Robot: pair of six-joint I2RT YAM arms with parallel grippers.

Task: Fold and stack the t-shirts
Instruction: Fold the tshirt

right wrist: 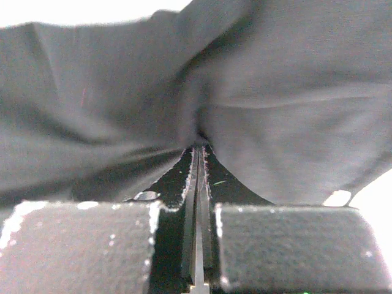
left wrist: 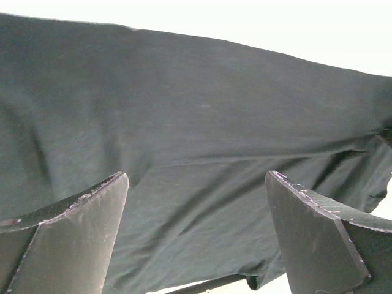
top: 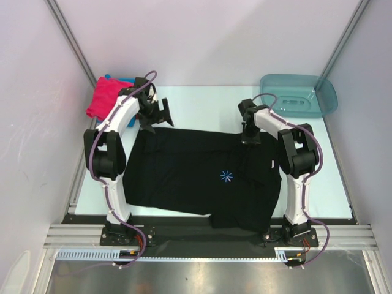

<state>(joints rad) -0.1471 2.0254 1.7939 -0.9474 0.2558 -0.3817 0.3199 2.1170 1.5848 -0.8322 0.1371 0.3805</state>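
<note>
While the black t-shirt [top: 196, 174] lies spread flat across the middle of the table [top: 202, 101], its near right corner reaches past the near table edge. The small blue-white print [top: 226, 177] faces up, right of the shirt's centre.

Right gripper [top: 250, 136]: positioned at the far right edge of the black t-shirt. Jaws are together and clamped on a fold of the black cloth. The right wrist view shows the cloth gathering in wrinkles into the closed fingertips of the right gripper [right wrist: 199, 148].

Left gripper [top: 158, 117]: positioned at the far left corner of the black t-shirt. Jaws stand wide apart with nothing between them. The left wrist view shows the black cloth beyond both fingers of the left gripper [left wrist: 196, 176]; contact with the cloth cannot be told.

Pink t-shirt [top: 105, 98]: lies at the far left corner of the table, with a blue t-shirt [top: 125, 81] showing just behind it.

Teal basin [top: 300, 95]: stands at the far right corner, well apart from the black t-shirt.
</note>
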